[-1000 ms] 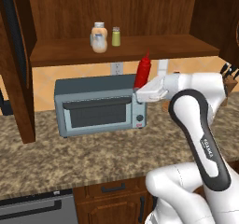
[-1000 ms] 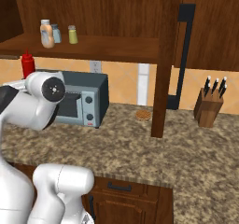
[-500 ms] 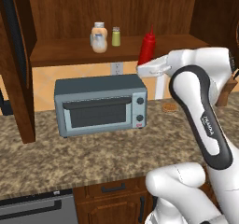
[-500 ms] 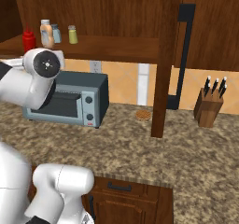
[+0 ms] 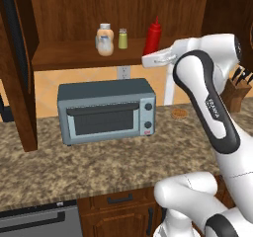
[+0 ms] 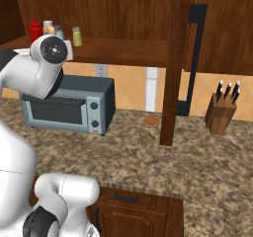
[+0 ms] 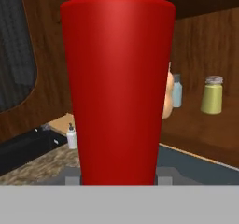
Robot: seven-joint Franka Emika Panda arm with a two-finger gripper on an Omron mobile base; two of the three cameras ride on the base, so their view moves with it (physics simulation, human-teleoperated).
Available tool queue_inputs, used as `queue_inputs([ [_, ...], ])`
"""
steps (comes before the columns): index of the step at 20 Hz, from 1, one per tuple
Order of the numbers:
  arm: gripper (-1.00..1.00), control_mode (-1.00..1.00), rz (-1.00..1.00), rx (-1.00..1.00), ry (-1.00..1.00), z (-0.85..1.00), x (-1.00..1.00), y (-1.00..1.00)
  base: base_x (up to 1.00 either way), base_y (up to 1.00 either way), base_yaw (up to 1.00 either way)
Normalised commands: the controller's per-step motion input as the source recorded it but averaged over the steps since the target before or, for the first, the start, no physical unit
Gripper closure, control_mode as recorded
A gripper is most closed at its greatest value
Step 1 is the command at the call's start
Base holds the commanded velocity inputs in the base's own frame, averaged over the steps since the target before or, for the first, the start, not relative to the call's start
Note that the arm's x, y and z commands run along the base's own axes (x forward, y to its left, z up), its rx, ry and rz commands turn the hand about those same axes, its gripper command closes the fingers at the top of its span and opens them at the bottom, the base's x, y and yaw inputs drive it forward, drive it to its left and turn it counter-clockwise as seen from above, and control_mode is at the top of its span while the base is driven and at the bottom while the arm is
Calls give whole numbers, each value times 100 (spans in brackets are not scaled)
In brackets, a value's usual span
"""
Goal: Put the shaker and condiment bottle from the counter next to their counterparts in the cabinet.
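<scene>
Now the gripper (image 5: pixel 150 58) is clamped on the red bottle (image 5: pixel 152 35), held upright at shelf height in front of the cabinet (image 5: pixel 69 14), right of the shaker (image 5: pixel 122 38) and peach bottle (image 5: pixel 105 39); a second ago the bottle hung lower, in front of the oven (image 5: pixel 106 111); the shaker stayed put.

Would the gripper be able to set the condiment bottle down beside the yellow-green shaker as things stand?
Probably yes: the gripper holds the condiment bottle upright at shelf height, with bare shelf between it and the shaker.
</scene>
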Motion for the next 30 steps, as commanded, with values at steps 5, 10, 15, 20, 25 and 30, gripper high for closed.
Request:
queue_inputs([
  [5,100,-100,0,0,-2,-8,40,0,0,0,0],
  [10,100,-100,-2,0,-2,-1,45,0,0,0,0],
  [15,100,-100,0,0,-2,-1,44,0,0,0,0],
  [20,100,-100,0,0,0,-15,50,0,0,0,0],
  [25,100,-100,0,0,1,-14,52,4,0,0,0],
  [30,100,-100,0,0,0,-2,42,29,0,0,0],
])
